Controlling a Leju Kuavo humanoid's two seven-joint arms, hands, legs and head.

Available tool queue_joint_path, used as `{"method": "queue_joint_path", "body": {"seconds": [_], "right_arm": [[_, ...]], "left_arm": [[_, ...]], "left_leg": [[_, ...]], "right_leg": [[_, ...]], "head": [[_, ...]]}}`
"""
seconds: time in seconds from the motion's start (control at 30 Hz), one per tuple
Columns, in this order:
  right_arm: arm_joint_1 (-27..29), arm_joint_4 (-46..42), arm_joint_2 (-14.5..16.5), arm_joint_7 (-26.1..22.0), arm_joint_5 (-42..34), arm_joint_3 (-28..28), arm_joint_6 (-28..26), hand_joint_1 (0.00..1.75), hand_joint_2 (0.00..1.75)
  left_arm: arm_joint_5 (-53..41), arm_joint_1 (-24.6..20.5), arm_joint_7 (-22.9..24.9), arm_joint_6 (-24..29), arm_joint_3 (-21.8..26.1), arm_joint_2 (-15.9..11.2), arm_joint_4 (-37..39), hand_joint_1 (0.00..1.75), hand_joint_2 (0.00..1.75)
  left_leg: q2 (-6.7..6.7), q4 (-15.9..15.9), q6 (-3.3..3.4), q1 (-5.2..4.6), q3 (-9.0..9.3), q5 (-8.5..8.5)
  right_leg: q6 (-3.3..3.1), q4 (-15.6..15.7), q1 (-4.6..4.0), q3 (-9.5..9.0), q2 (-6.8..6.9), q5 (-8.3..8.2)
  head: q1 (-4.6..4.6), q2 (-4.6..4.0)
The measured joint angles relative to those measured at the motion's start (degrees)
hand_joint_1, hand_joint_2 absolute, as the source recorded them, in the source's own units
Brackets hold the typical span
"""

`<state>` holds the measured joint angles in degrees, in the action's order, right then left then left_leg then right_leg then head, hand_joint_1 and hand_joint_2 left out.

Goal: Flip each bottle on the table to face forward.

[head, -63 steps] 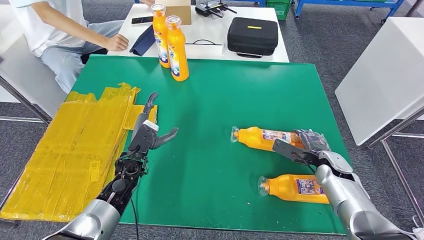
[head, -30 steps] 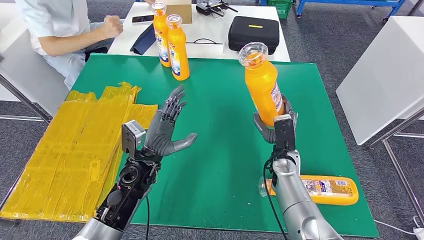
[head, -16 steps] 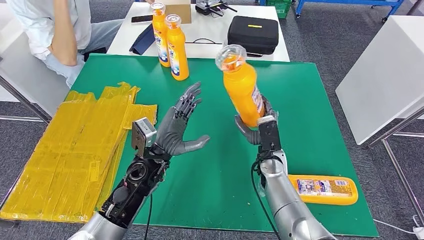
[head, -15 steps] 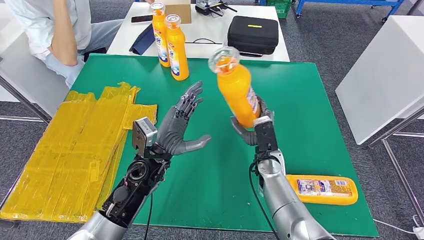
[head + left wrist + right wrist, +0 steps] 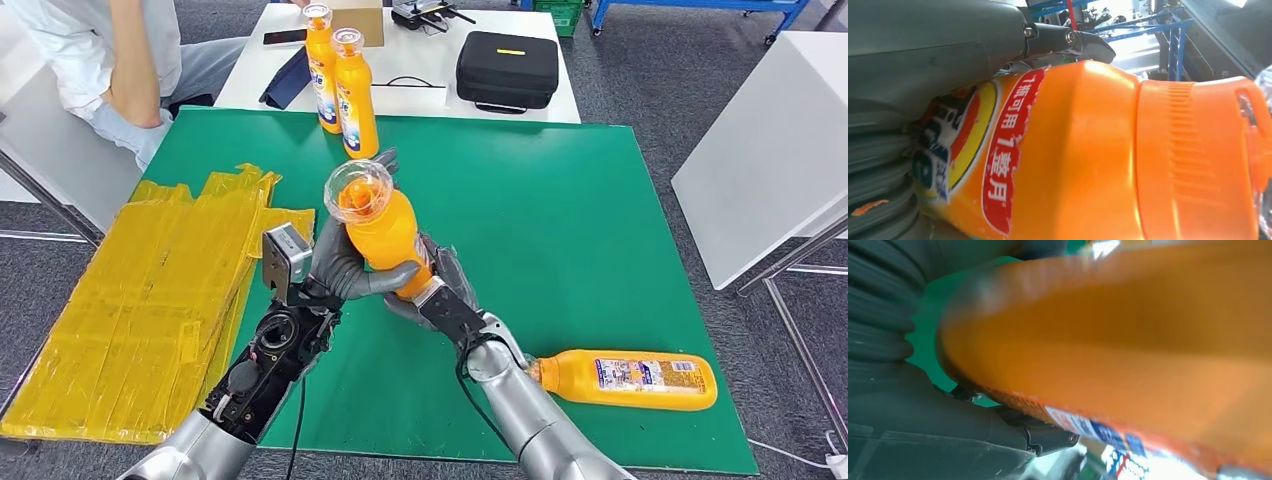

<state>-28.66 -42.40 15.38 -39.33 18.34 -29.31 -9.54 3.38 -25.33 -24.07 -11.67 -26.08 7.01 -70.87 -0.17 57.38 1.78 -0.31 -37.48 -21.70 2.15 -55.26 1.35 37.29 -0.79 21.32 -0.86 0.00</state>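
The bottle [image 5: 385,230] has swung left, gripped between left hand [image 5: 340,262] and right hand [image 5: 440,290].

I hold one orange plastic bottle with a clear cap [image 5: 380,228] tilted above the green table, cap toward me. Another orange bottle [image 5: 625,379] lies flat near the table's front edge. Two orange bottles [image 5: 340,85] stand upright, touching, at the far edge.

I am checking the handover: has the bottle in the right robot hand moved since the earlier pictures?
Yes. The held bottle went left, away from the black case, into the left robot hand.
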Motion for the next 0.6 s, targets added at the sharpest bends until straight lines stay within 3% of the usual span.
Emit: {"method": "queue_joint_path", "body": {"seconds": [0.23, 0.6], "right_arm": [[0.85, -1.2, -1.86, 0.6, -2.38, -4.57, 2.48, 1.75, 1.75], [0.79, -1.19, -2.69, 0.77, -4.08, -6.48, 2.47, 1.75, 1.75]], "left_arm": [[1.24, 0.01, -1.29, 0.14, -0.01, -0.01, 1.54, 0.0, 1.75], [2.13, -0.07, -1.33, 0.73, 0.0, -0.01, 2.54, 0.0, 1.75]], "left_leg": [[0.02, 0.0, 0.0, 0.01, 0.0, 0.0], [0.01, 0.0, -0.01, 0.02, 0.0, 0.0]], "right_leg": [[0.0, 0.0, -0.01, 0.01, -0.01, 0.0], [0.0, 0.0, -0.01, 0.01, -0.01, 0.0]], "head": [[0.01, 0.0], [0.01, 0.0]]}}
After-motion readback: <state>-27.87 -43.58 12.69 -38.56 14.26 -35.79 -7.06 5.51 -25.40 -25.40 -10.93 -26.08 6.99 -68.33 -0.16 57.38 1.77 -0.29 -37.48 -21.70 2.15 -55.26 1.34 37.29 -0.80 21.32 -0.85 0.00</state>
